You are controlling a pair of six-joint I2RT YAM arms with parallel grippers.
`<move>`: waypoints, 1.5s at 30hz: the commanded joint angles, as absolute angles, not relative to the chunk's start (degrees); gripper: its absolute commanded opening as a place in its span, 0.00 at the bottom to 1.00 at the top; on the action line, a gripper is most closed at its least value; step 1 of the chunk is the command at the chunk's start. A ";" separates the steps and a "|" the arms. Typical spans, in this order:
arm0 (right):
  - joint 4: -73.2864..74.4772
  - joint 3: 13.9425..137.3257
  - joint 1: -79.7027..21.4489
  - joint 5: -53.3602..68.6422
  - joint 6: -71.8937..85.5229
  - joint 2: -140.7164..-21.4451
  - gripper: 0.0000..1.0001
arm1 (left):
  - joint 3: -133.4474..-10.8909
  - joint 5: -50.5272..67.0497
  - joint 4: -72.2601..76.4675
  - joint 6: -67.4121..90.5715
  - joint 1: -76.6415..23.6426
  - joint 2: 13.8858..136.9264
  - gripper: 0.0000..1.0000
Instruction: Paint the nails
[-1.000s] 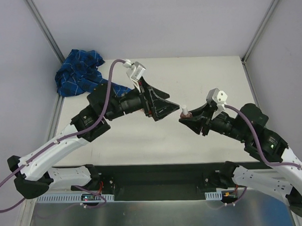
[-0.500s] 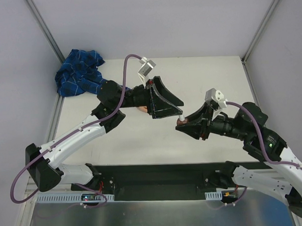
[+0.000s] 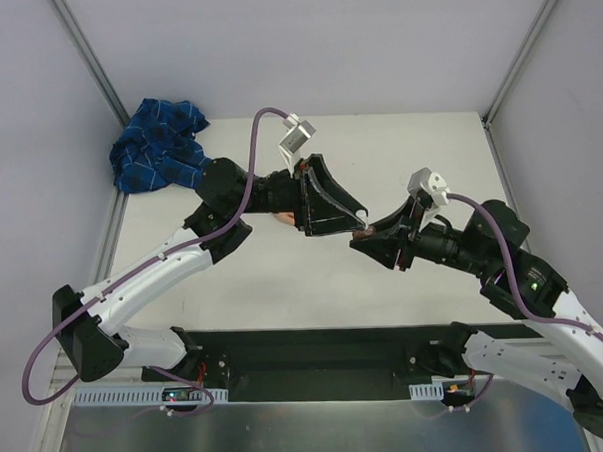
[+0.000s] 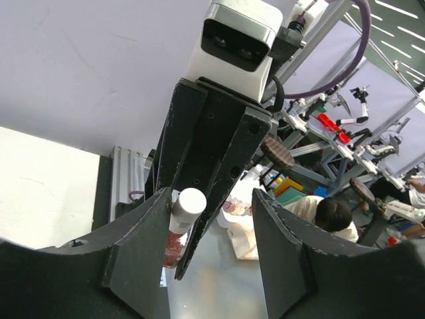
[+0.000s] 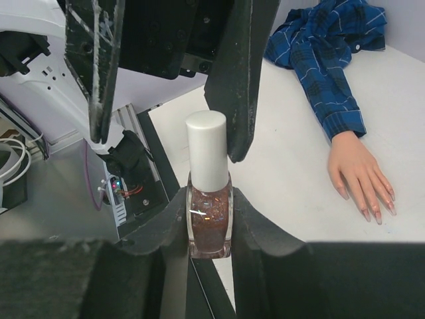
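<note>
Where the desk point(image 3: 419, 161) reaches its far left corner, a crumpled blue plaid sleeve point(image 3: 158, 144) lies bunched. Its cuff runs toward the middle and ends at a pale fake hand point(image 5: 362, 174), which rests palm down on the desk's left half. In the top view only a peach sliver of that hand shows beneath the left arm. The nails point(image 5: 373, 211), glossy and pinkish, point away from the cuff and lie well apart from the bottle. To their right, above the desk's middle, the left fingers point(image 3: 330, 200) stand spread on either side of a white cap point(image 5: 207, 149), one just beside it and the other across a clear gap. That cap tops a polish bottle point(image 5: 209, 229) of brownish glittery fluid, its cap end toward the left arm. The right fingers point(image 5: 255, 232) pinch the bottle's glass body from both sides.
</note>
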State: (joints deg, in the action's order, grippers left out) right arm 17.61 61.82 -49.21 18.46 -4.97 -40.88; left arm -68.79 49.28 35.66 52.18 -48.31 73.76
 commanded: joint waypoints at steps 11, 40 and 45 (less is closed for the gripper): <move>16.61 68.99 -48.33 6.45 -9.49 -45.08 0.00 | -83.05 9.71 1.69 25.50 -59.40 72.25 0.00; 18.28 68.47 -53.79 8.26 -16.18 -43.60 0.00 | -76.91 11.60 7.47 22.59 -64.34 64.87 0.82; 22.14 68.99 -53.53 10.45 -15.82 -42.19 0.00 | -80.32 18.07 0.81 24.25 -61.53 64.15 0.83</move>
State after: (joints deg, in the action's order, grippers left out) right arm 21.19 68.16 -53.80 5.69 -17.32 -43.51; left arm -77.03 9.26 3.53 24.43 -63.61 65.04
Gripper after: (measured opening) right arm 0.276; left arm 0.838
